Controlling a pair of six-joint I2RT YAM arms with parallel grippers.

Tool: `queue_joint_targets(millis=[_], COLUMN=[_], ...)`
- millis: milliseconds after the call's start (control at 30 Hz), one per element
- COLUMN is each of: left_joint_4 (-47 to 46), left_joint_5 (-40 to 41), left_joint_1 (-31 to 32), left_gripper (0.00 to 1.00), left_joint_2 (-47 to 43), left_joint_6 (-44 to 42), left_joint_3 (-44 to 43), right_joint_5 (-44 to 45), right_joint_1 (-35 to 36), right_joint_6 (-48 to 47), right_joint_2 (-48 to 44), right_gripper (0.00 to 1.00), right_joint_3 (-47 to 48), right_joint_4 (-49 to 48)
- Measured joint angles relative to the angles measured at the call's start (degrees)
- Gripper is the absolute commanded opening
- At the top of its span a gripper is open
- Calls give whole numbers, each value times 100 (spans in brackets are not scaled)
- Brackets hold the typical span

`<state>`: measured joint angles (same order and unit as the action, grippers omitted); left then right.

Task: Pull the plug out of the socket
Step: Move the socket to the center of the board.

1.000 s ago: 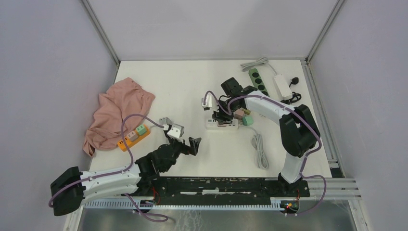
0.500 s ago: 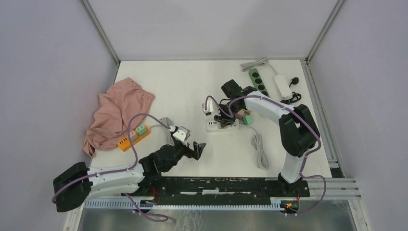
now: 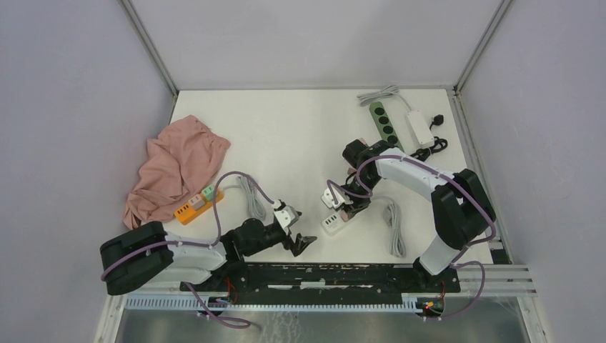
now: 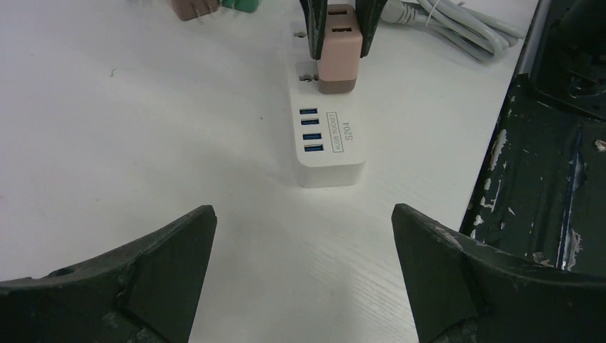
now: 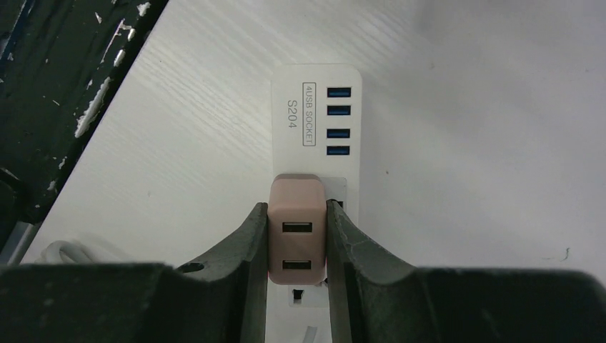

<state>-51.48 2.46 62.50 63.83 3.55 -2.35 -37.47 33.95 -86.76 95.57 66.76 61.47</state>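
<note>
1. Pale grey walls close in a white tabletop. Just right of centre and low in the overhead view, the right gripper is the one at work.
2. Its two black fingers are squeezed together on a dusty-pink, boxy plastic plug, one finger on each flat side. That side-on hold looks chosen, I'd say, to pull the plug straight off its pins.
3. The plug sits in a long white plastic power strip, in the outlet beside the strip's four blue USB ports. I can't make out any gap under it, so I reckon the pull has not yet begun.
4. The strip is tilted and off the table, lifted along with the plug.
5. That may explain the left gripper. It hangs low at the strip's free end, jaws wide apart and holding nothing, with the strip framed between them. My guess is that it is placed to hold the strip.
6. A grey coiled cable lies near the strip, on its right in the overhead view.
7. Well apart, at the left of the frame, are an orange power strip and a crumpled pink cloth. A green power strip lies at the upper right.
</note>
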Motion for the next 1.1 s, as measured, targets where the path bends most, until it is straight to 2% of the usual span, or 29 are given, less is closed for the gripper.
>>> queue_joint_targets(millis=[300, 567, 833, 1100], left_joint_4=[-940, -1582, -1703, -1735], left_joint_5=[-245, 391, 1067, 1224], left_joint_1=[184, 704, 837, 841], left_gripper=[99, 99, 87, 77], left_joint_2=[1467, 2647, 3239, 3718], left_joint_6=[-4, -109, -223, -232], left_joint_3=[-522, -986, -1292, -1491], right_joint_5=[-155, -181, -256, -262], right_joint_1=[-11, -11, -11, -11], right_joint_6=[-151, 17, 55, 57], right_joint_2=[-433, -474, -474, -472], right_gripper=[0, 0, 0, 0], right_joint_3=[-520, -568, -573, -573], right_joint_4=[-136, -269, -275, -282])
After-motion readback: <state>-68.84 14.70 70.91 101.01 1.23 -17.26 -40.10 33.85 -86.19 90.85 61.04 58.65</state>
